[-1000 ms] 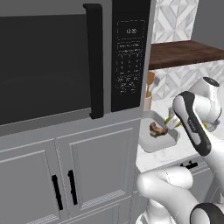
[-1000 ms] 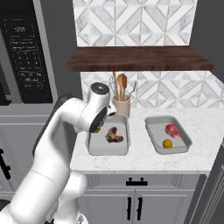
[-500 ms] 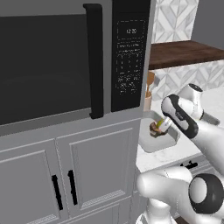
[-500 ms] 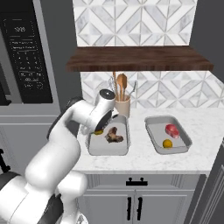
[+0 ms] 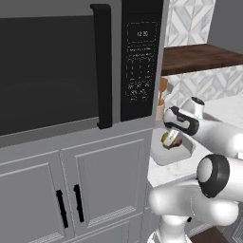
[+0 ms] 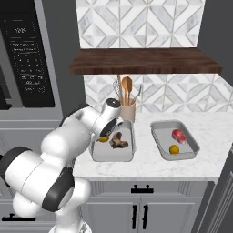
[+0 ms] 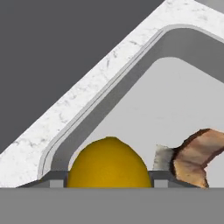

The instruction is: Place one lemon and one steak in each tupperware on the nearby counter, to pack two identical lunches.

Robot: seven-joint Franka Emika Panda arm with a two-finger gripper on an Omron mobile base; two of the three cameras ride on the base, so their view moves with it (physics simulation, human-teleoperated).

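Fingers [image 6: 105, 136] clenched on a lemon [image 7: 108, 162], held low over the left tray [image 6: 96, 154], at the corner nearest the microwave [image 6: 27, 54]; a brown steak [image 6: 119, 141] already lies in that tray, just beside the lemon.

Risk, judged: released here, the lemon could roll onto the rim and off onto the worktop [image 6: 145, 166], or knock the steak; cause is how near the corner it hangs.

Lemon's long axis: cannot tell; the tray's long axis runs away from the worktop's front edge.

Right tray [image 6: 191, 150] holds a red steak [image 6: 179, 135] and a second lemon [image 6: 174, 149].
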